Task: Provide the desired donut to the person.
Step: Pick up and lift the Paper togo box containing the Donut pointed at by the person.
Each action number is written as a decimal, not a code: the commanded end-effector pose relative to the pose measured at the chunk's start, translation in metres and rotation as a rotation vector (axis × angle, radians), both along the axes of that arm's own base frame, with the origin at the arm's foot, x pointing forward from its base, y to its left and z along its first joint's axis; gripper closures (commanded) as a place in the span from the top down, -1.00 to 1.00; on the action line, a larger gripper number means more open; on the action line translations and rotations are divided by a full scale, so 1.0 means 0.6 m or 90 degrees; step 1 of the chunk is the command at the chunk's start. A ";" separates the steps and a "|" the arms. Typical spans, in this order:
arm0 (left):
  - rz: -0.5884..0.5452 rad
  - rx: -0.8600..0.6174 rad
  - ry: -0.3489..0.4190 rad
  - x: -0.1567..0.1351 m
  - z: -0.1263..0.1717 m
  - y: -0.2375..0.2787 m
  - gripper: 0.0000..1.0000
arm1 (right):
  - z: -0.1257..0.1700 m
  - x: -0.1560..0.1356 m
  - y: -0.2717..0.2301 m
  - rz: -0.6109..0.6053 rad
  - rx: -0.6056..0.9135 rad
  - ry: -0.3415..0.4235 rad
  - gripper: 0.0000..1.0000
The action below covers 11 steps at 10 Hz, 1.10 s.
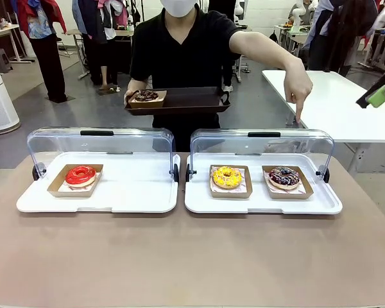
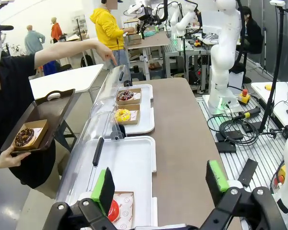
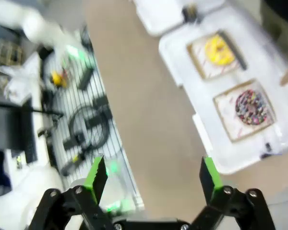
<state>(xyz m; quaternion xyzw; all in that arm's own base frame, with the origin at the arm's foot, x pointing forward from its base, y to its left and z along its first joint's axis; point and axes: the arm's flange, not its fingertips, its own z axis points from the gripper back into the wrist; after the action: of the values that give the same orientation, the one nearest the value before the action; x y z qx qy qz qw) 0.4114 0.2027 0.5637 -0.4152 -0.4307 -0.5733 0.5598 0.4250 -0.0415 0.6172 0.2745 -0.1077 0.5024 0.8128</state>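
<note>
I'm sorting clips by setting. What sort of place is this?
Likely a robotics lab staged as a donut counter: a white robot arm mounted beside the table, cables and a red stop button at its base, clear-lidded serving trays.

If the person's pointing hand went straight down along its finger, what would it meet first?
Most likely the top of the raised clear lid behind the sprinkled chocolate donut. Depth is unclear: the pointing hand might pass beyond it.
</note>
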 end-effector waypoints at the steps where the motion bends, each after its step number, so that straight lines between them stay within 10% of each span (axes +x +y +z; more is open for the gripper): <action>1: -0.001 -0.006 -0.002 -0.001 0.003 0.002 1.00 | -0.006 -0.024 0.077 0.155 -0.232 -0.063 1.00; 5: -0.001 -0.006 -0.002 -0.001 0.003 0.002 1.00 | -0.135 -0.046 0.142 0.281 -0.368 -0.177 1.00; 8: -0.001 -0.006 -0.002 -0.001 0.003 0.002 1.00 | -0.140 -0.056 0.149 0.286 -0.232 -0.152 1.00; 11: -0.001 -0.006 -0.002 -0.001 0.003 0.002 1.00 | -0.144 -0.038 0.166 0.288 -0.353 -0.165 1.00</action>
<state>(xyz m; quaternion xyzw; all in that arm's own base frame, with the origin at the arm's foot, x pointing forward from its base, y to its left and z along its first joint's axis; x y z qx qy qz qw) 0.4115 0.2028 0.5637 -0.4152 -0.4308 -0.5733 0.5598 0.4005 0.0548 0.5296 0.0095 -0.0188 0.7122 0.7016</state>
